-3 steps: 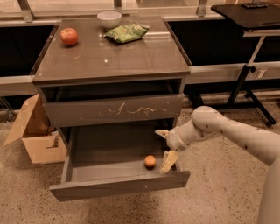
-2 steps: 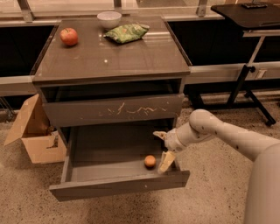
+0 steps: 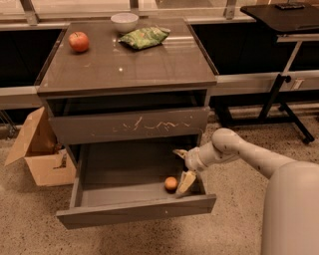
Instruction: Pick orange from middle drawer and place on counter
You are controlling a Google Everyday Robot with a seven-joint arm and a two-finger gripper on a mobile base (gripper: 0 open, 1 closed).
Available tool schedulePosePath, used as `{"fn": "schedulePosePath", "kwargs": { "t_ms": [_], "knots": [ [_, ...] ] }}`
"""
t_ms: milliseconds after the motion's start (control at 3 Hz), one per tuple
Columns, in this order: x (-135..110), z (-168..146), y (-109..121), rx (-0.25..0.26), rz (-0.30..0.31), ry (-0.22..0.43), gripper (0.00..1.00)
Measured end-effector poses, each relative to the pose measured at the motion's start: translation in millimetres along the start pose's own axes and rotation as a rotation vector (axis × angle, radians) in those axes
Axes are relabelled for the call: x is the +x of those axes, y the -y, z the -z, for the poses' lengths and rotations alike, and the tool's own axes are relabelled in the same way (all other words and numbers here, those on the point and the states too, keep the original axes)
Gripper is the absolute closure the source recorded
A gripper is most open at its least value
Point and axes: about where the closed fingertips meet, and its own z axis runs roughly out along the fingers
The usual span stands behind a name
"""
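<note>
The orange [image 3: 171, 184] lies on the grey floor of the pulled-out middle drawer [image 3: 134, 212], near its front right corner. My gripper [image 3: 183, 168] is inside the drawer on the right, just beside the orange. It is open, with one finger [image 3: 187, 182] next to the fruit and the other higher up by the scratched drawer front. It holds nothing. The glossy counter [image 3: 129, 64] tops the cabinet above.
A red apple [image 3: 79, 41], a white bowl [image 3: 124, 21] and a green bag [image 3: 144, 37] sit on the counter. The scratched drawer front [image 3: 129, 125] overhangs the open drawer. A cardboard box [image 3: 40, 152] stands at the left, a black table [image 3: 279, 12] at the right.
My gripper has shifted a little to the left inside the drawer, closer to the orange. The orange has not moved.
</note>
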Motion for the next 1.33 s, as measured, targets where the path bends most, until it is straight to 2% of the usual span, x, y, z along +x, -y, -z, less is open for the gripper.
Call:
{"fn": "schedulePosePath", "kwargs": {
  "t_ms": [667,1333],
  "knots": [
    [17.5,-24.9,21.0,0.026,0.012,-0.011,0.0],
    [37.0,-51.3,26.4,0.013,0.023,-0.024,0.0]
  ]
}}
